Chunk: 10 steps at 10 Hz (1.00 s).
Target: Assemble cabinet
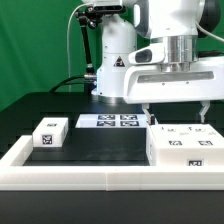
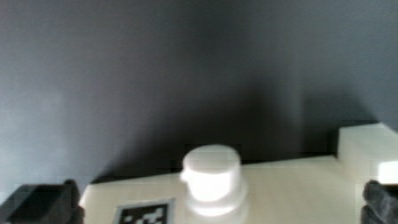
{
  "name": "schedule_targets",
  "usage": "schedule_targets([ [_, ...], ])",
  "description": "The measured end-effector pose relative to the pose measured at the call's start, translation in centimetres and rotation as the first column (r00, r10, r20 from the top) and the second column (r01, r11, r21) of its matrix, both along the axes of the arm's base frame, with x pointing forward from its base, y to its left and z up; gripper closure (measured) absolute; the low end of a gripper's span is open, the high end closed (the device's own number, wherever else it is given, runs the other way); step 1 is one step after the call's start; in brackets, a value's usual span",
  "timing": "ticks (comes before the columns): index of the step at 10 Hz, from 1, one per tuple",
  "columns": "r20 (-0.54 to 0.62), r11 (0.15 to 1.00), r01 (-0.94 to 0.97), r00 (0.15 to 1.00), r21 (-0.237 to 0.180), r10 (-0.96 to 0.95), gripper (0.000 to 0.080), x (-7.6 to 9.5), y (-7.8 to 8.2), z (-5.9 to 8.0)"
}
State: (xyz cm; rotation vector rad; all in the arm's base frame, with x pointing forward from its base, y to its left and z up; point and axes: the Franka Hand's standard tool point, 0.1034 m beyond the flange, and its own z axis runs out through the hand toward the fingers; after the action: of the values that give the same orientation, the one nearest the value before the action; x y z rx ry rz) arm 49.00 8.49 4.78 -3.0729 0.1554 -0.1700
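The cabinet (image 1: 186,148), a wide white box with marker tags on its front and top, lies on the black table at the exterior view's right. My gripper (image 1: 176,118) hangs just behind it, at its far edge, open, its two fingers spread and holding nothing. In the wrist view the cabinet (image 2: 294,190) shows only along the bottom, with bare black table filling the rest. A white rounded peg (image 2: 210,178) stands up from it midway between the dark fingertips (image 2: 43,205), and a marker tag (image 2: 146,213) lies beside the peg. A raised white part (image 2: 368,148) shows near one finger.
A small white tagged block (image 1: 50,133) lies at the exterior view's left. The marker board (image 1: 108,121) lies flat in the middle, in front of the robot base (image 1: 115,70). A long white rail (image 1: 100,177) edges the table's front and left side.
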Motion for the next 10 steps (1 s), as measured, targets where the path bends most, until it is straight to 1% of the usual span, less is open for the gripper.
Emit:
schedule_targets([
  [1, -0.001, 1.000, -0.003, 1.000, 0.002, 0.003, 0.0003, -0.1, 0.3, 0.0],
  [3, -0.001, 1.000, -0.007, 1.000, 0.001, 0.007, 0.0003, -0.1, 0.3, -0.1],
  [4, -0.003, 1.000, -0.009, 1.000, 0.001, 0.009, 0.0003, -0.2, 0.6, -0.1],
  [5, -0.004, 1.000, -0.024, 1.000, 0.000, 0.024, 0.0003, -0.4, 1.4, -0.6],
  [6, 0.013, 0.999, -0.033, 0.999, -0.007, 0.033, 0.0003, -0.5, 1.8, -1.6],
  [7, 0.030, 0.999, -0.036, 0.999, -0.018, 0.037, 0.0003, -0.6, 1.6, -2.8],
  [8, 0.038, 0.998, -0.052, 0.998, -0.026, 0.053, 0.0003, -0.6, 1.3, -3.3],
  [9, 0.038, 0.997, -0.065, 0.997, -0.030, 0.067, 0.0003, -0.7, 1.0, -3.7],
  [10, 0.038, 0.996, -0.081, 0.996, -0.033, 0.082, 0.0003, -0.6, 0.8, -3.8],
])
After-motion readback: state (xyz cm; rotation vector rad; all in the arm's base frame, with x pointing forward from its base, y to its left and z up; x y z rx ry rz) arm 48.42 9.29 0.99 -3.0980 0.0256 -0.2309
